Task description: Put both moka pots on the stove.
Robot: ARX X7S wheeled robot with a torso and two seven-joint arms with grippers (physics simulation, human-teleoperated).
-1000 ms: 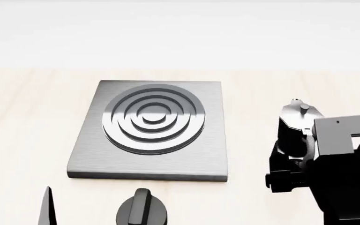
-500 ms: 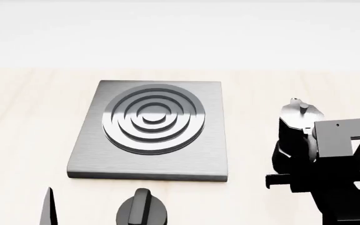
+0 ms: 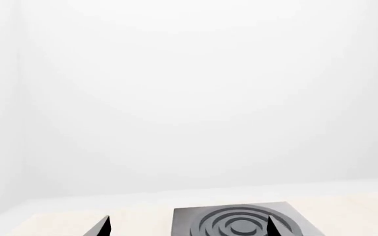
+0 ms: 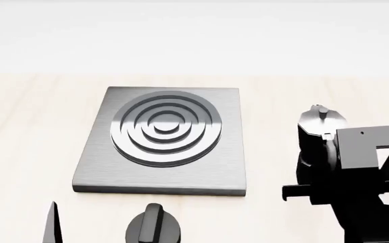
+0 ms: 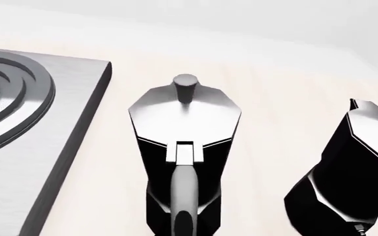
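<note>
Pale wood table — both moka pots off stove

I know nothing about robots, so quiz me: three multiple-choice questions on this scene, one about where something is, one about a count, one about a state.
1. Where do the pots stand relative to the stove?
A. on its rings
B. on the table at its right
C. behind it

2. How many moka pots show in the right wrist view?
A. one
B. two
C. three

3. What is on the stove?
A. nothing
B. one pot
C. the black knob

Answers:
1 B: the near pot stands on the wood, off the plate's right edge.
2 B: a second pot stands beside the first one.
3 A: the rings are bare, and the knob sits on the table in front of the plate.
</note>
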